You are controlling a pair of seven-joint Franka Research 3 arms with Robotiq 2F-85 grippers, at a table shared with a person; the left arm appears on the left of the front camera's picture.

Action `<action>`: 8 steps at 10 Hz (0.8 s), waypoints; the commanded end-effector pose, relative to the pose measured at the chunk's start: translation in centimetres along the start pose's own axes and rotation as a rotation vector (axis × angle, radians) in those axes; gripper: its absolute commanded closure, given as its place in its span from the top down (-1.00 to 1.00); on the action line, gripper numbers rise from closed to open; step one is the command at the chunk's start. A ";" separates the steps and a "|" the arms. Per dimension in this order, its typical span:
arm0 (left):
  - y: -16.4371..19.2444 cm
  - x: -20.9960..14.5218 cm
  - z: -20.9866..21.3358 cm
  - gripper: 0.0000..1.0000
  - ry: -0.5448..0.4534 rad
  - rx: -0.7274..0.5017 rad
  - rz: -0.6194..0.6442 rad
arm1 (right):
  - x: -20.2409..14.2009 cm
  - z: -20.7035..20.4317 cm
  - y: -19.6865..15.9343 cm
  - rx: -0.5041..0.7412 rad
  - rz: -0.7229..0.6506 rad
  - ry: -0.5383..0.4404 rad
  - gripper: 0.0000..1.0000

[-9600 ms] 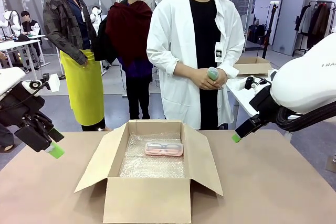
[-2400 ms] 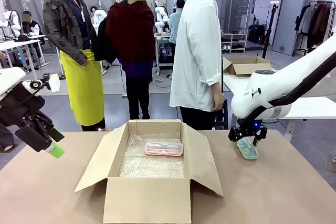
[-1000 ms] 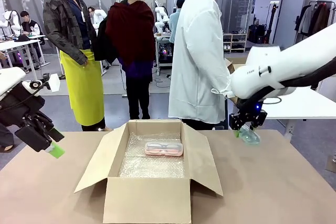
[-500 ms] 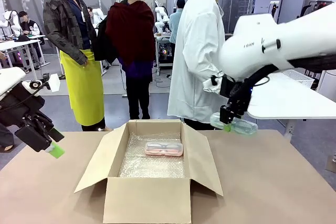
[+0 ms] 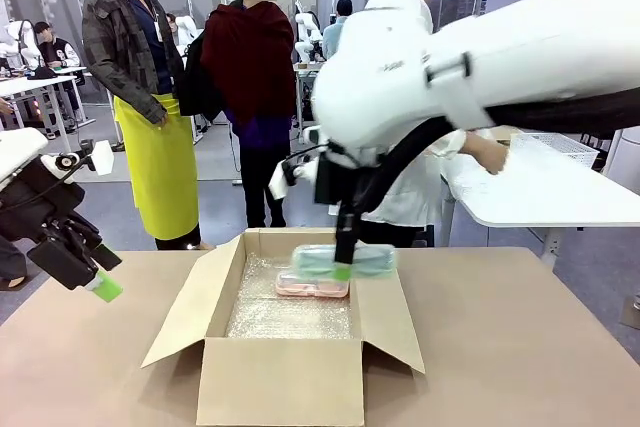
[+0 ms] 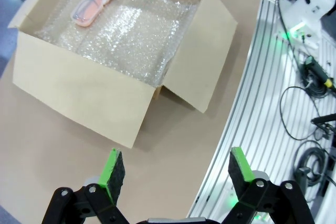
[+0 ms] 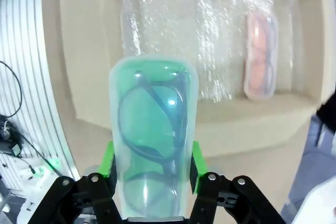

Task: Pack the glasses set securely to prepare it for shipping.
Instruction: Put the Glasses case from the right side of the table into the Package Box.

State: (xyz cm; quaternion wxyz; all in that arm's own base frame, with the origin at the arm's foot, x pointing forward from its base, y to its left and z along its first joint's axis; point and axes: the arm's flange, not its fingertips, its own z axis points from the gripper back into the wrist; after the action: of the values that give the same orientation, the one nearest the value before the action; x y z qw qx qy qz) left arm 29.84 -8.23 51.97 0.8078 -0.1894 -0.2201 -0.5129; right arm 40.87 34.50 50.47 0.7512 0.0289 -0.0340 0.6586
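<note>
robotics lab, white worktables (image 5: 545, 199), person in lab coat (image 5: 418, 197) (far side), loose cables (image 6: 310, 129)

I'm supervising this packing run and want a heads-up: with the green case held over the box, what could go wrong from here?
One: the right gripper holds the rounded mint green case by a narrow pinch across its width, so it could twist or slip before it is lowered. Two: it hangs close to the pink case in the box; set down carelessly, it might land on that case rather than on the bubble wrap beside it.
</note>
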 end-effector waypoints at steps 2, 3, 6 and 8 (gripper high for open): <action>0.1 -0.1 0.1 1.00 -0.021 -0.012 -0.015 | 3.7 -4.2 -3.1 0.001 0.051 -0.031 -0.37; 0.1 -0.1 0.1 1.00 -0.021 -0.012 -0.015 | 4.8 -5.9 -3.3 -0.007 0.031 -0.065 -0.37; 0.1 -0.1 0.1 1.00 -0.021 -0.012 -0.015 | 6.0 -11.8 -5.1 -0.035 0.009 -0.046 -0.37; 0.1 -0.1 0.1 1.00 -0.021 -0.012 -0.015 | 6.2 -14.9 -6.2 -0.047 -0.014 -0.069 -0.37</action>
State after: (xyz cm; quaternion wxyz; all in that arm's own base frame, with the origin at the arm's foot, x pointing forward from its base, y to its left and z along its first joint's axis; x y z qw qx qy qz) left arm 29.84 -8.23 51.96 0.8078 -0.1894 -0.2200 -0.5130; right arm 47.82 40.44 36.64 0.7439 0.0455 -0.0652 0.6636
